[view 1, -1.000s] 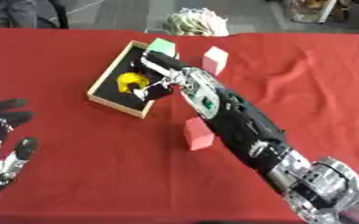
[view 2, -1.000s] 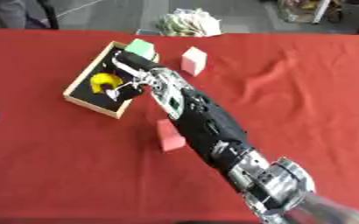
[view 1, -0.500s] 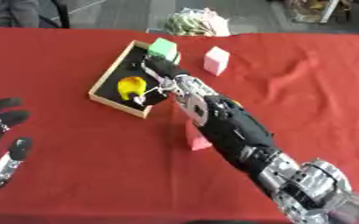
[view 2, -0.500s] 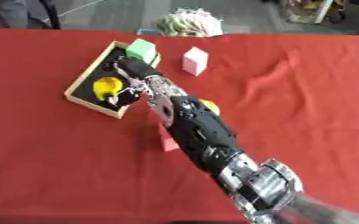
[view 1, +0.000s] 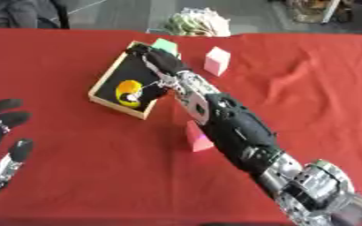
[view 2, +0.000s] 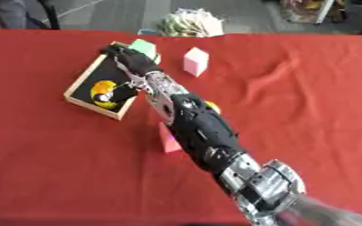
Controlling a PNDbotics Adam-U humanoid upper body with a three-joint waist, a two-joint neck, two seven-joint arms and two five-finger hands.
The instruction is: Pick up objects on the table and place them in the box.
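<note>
1. Since the right hand [view 1: 159, 59] reaches over the box [view 1: 105, 79] with its dark fingers stretched toward the far rim, the step in hand looks like a release into the box or a lift out of it; the fingers appear straight and apart, clamped on nothing that I can make out.
2. To do it well, I judge the hand should rise straight up before swinging back toward 5 o'clock, so the forearm clears the near wooden wall and does not drag the box across the red counter [view 1: 76, 176].
3. Within the box, a yellow object [view 1: 128, 92] lies at about 7 o'clock from the hand, close beneath the wrist; whether it touches the thumb cannot be told.
4. A green block [view 1: 165, 45] sits at the box's far corner, just at 3 o'clock of the fingertips.
5. Outside the box, a white cube [view 1: 216, 61] stands at 3 o'clock of the hand, apart from it.
6. A pink block [view 1: 197, 137] lies at 5 o'clock, just beside the forearm and partly hidden by it.
7. At the lower left edge the left hand [view 1: 0, 145] rests idle, fingers pointing right and spread.
</note>
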